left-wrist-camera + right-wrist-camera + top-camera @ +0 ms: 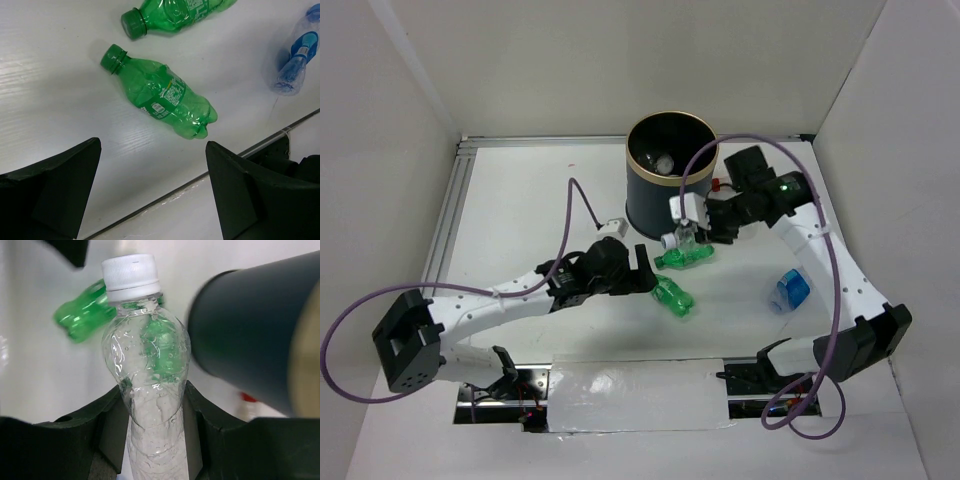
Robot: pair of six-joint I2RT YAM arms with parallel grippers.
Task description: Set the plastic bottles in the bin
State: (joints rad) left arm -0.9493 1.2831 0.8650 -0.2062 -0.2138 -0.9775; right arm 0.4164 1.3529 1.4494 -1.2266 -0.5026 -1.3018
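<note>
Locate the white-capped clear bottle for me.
The clear bottle is clamped in the right gripper, right of centre in the top view, just in front of the bin and beside a green bottle.

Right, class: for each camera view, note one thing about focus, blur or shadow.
Right wrist view: the clear bottle is sharp, the bin beside it blurred. Left wrist view: the near green bottle is crisp, casting a faint shadow. Top external view: even light, soft shadows.

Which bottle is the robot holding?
The clear bottle with the white cap, squeezed in the right gripper. The two green bottles and the blue one lie on the table.
</note>
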